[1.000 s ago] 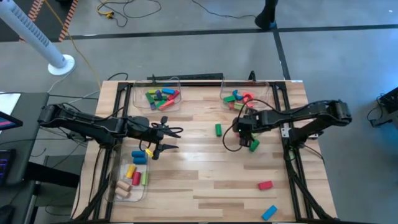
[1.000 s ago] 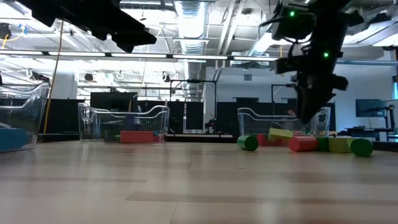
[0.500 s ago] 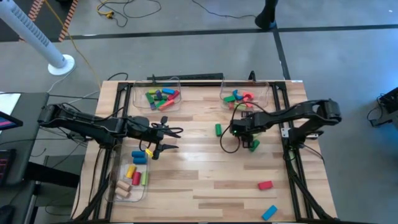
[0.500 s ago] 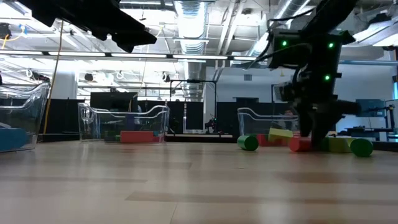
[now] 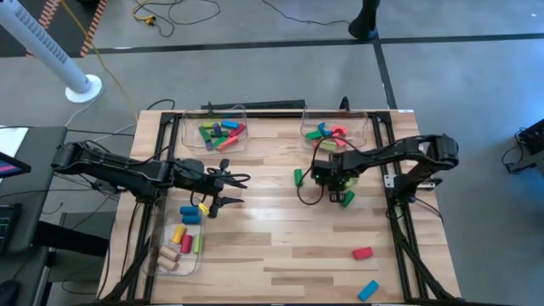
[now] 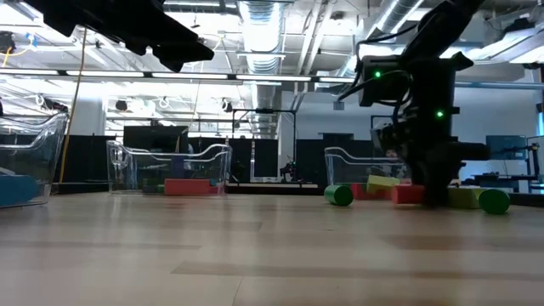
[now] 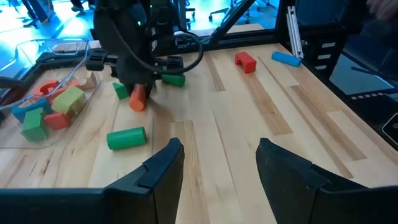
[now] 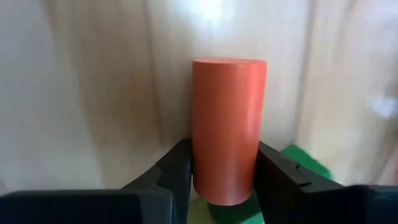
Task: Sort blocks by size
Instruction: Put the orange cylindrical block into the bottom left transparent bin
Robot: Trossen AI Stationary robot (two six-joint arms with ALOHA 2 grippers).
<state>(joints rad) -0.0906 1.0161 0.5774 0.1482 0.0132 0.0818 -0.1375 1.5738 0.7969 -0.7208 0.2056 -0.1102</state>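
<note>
An orange cylinder block point(image 8: 229, 124) lies on its side on the wooden table, right of centre, also seen in the left wrist view point(image 7: 137, 97). My right gripper point(image 5: 333, 176) points down over it and is shut on it. A green cylinder point(image 5: 298, 177) lies just to its left, and another green block point(image 5: 347, 198) sits by its near side. My left gripper point(image 5: 234, 190) hovers open at the table's left middle, touching nothing. More blocks fill the clear bins. My right gripper pinches the orange cylinder's curved sides near one end point(image 8: 224, 168) between its two fingers point(image 8: 177, 165). The fingers come from above, pointing down, and lie across the cylinder. The cylinder lies on the table.
Two clear bins of blocks stand at the far edge point(image 5: 214, 129) point(image 5: 331, 129), and a third sits at the near left point(image 5: 180, 238). A red block point(image 5: 363, 252) and a blue block point(image 5: 368, 290) lie near the front right. The table's middle is bare wood.
My right gripper has come down from above the table and drifted a little toward the table's left edge, ending low around the orange cylinder. The blocks lie where they were.
</note>
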